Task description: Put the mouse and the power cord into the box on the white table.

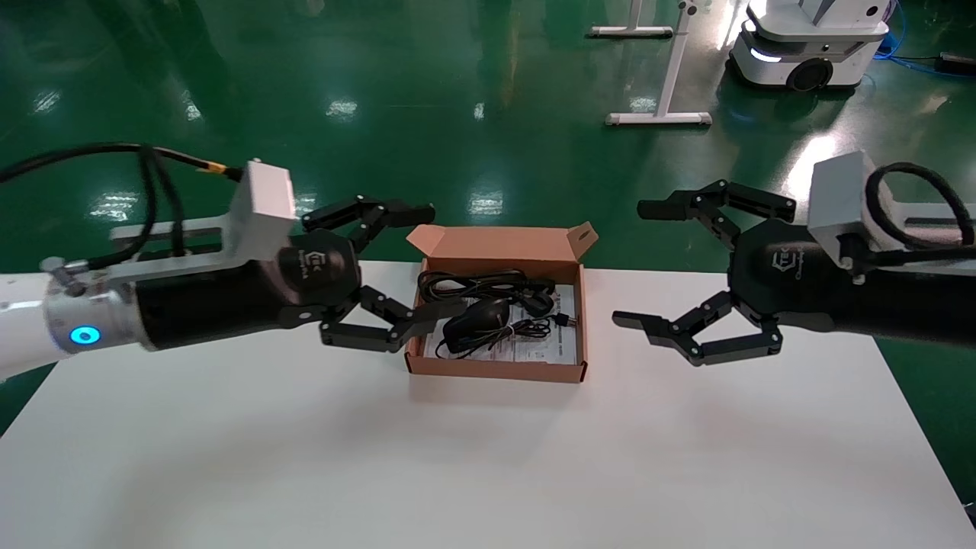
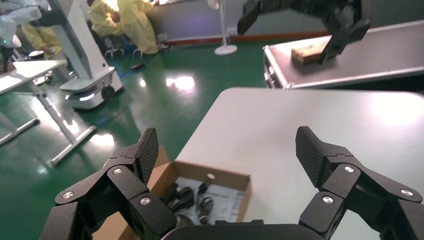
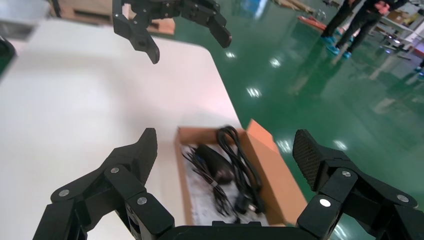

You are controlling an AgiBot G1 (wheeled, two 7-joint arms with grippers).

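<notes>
The brown cardboard box (image 1: 496, 370) stands open at the far middle of the white table (image 1: 488, 465), flap lid up at the back. Inside it, the black mouse (image 1: 476, 319) lies on the white sheet with its thin cable bunched beside it. The coiled power cord (image 1: 480, 284) lies along the box's back wall. My left gripper (image 1: 441, 259) hovers open at the box's left side, its lower finger over the left wall. My right gripper (image 1: 633, 263) hovers open a little right of the box. The right wrist view shows the mouse (image 3: 215, 160) and power cord (image 3: 242, 165) in the box (image 3: 275, 172). Both grippers hold nothing.
Green floor lies beyond the table's far edge. A white table frame (image 1: 663, 114) and a white mobile robot base (image 1: 808, 53) stand far back right. A long grey case (image 2: 350, 60) sits beyond the table in the left wrist view.
</notes>
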